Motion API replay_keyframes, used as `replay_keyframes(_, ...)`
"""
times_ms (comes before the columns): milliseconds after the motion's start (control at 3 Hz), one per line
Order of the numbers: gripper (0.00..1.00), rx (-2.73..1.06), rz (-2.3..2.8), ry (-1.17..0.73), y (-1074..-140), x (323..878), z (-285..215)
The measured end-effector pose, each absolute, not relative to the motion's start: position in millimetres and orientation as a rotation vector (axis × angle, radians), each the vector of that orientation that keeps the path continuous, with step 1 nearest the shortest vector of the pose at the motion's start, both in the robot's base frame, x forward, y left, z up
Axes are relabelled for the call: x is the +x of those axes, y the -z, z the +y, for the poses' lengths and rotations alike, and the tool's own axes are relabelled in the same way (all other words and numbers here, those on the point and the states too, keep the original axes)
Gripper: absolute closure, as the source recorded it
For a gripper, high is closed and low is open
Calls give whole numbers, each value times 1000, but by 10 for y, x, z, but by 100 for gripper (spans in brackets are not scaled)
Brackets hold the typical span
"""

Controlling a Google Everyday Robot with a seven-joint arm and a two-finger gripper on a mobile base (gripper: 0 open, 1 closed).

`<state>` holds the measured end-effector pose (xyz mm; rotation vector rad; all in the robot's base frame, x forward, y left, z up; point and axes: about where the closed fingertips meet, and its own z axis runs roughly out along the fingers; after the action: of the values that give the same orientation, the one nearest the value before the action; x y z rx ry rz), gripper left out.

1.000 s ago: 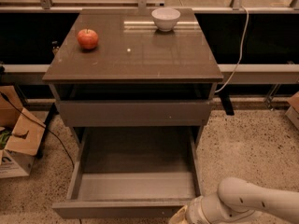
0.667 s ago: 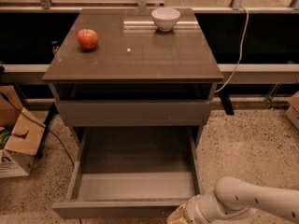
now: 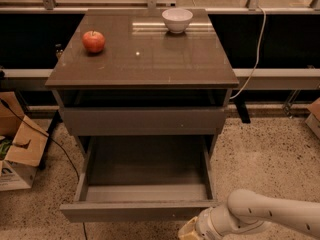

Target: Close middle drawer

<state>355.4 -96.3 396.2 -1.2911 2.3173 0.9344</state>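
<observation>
Middle drawer (image 3: 135, 212) open frontward, jaws lower right

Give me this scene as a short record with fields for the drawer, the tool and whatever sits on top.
middle drawer: pulled far out, nothing visible inside
tool: low, by the drawer front's right end
arm: enters from lower right
cabinet top: red apple at left, white bowl at back

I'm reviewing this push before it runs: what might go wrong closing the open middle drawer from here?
The gripper sits low, right of centre before the middle drawer: an off-centre push may skew and jam it, or the gripper may slip under the edge. A hard shove could jolt the cabinet and roll the apple.
</observation>
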Motion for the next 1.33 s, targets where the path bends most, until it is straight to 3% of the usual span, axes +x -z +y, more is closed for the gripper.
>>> replay_keyframes(667,100,-1351,2167,-794,-3961,4102,-732)
replay_keyframes(1000,100,-1351,2167,-794,-3961,4102,-732)
replay_keyframes(1333,86,-1351,2123,-763,-3995,4404,-700)
